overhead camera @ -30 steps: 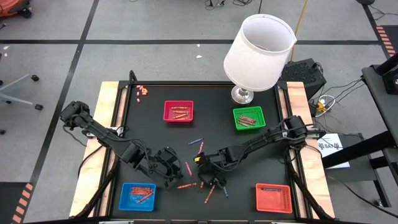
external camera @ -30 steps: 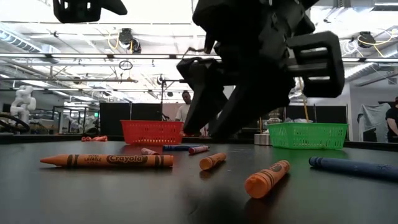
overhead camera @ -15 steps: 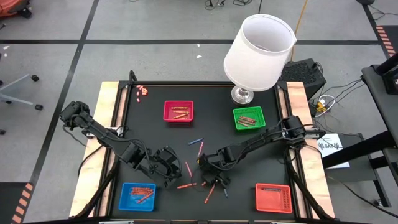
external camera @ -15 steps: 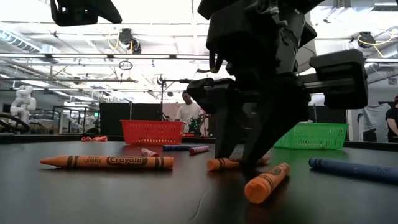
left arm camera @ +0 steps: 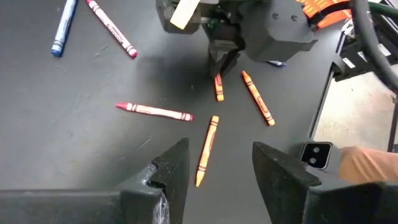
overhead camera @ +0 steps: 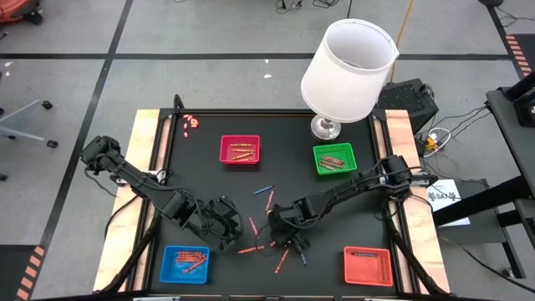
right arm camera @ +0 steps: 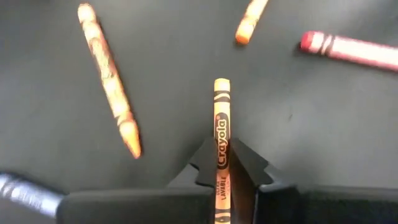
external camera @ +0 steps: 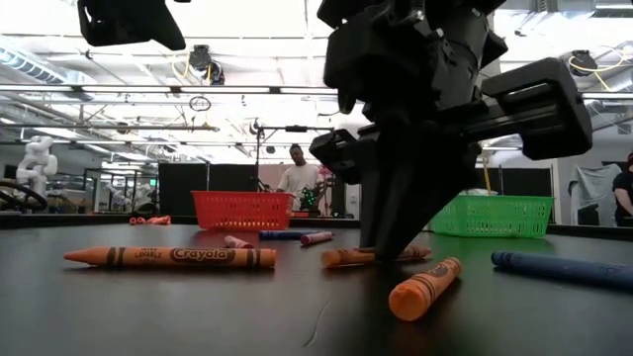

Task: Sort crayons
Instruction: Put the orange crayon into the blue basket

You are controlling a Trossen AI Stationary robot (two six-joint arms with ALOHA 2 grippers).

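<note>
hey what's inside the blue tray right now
The blue tray near the table's front left corner holds several crayons, reddish-orange, lying loosely together. Whether more lie beneath them cannot be told.

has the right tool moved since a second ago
Yes. The right tool has dropped to the table and shut on an orange crayon; in the low view it now blocks more of the green tray behind it.

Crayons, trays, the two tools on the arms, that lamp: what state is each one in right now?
Right tool: shut on an orange crayon lying on the table.
Left tool: open, holding nothing.
Loose crayons: lying flat mid-table.
Blue tray: holds crayons.
Pink-red tray: holds crayons.
Green tray: holds crayons.
Red tray: holds a crayon.
Lamp: upright.
</note>
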